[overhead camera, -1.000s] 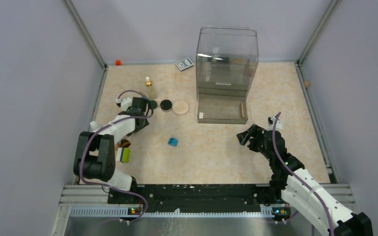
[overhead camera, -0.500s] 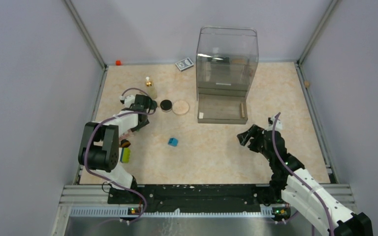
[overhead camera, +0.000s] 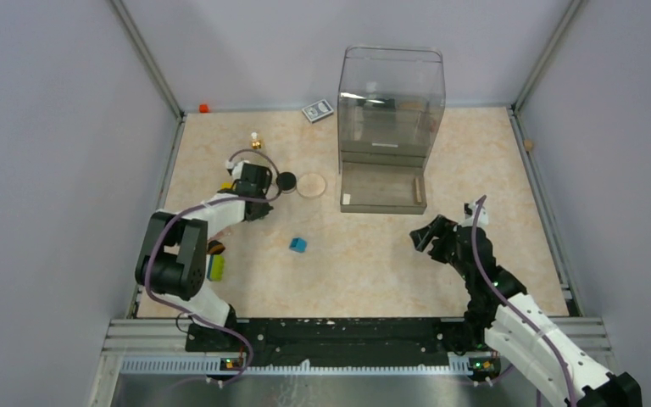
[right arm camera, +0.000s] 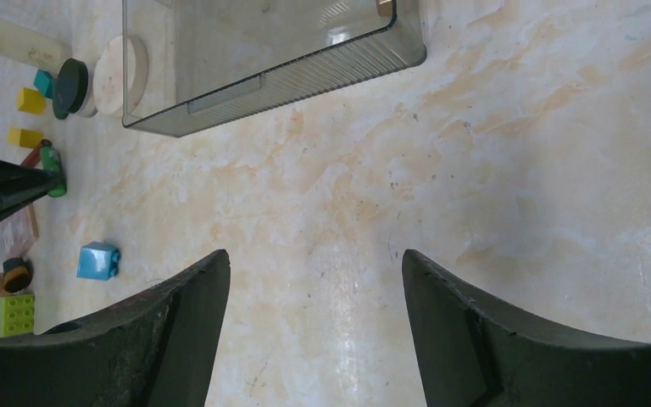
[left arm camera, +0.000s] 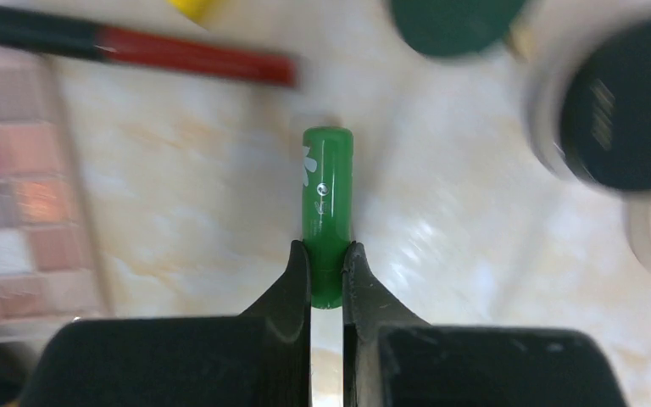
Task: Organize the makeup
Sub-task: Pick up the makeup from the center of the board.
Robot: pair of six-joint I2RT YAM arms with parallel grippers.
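Pinching a glossy green cylinder [left arm camera: 328, 203] is left end effector [left arm camera: 327, 275]; right end effector [right arm camera: 314, 280] spread.

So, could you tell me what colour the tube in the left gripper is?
The tube is green with a white flower mark; clearest in the left wrist view.

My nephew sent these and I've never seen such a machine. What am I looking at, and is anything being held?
It's a robot: a left arm and a right arm bolted to the near edge of a table. The wide picture looks down from above; the other two come from cameras on the wrists. The left gripper pinches the end of a green tube, near a pinkish palette. The right gripper is open and empty. Also on the table: a clear box, a black compact, a beige disc and a blue cube.
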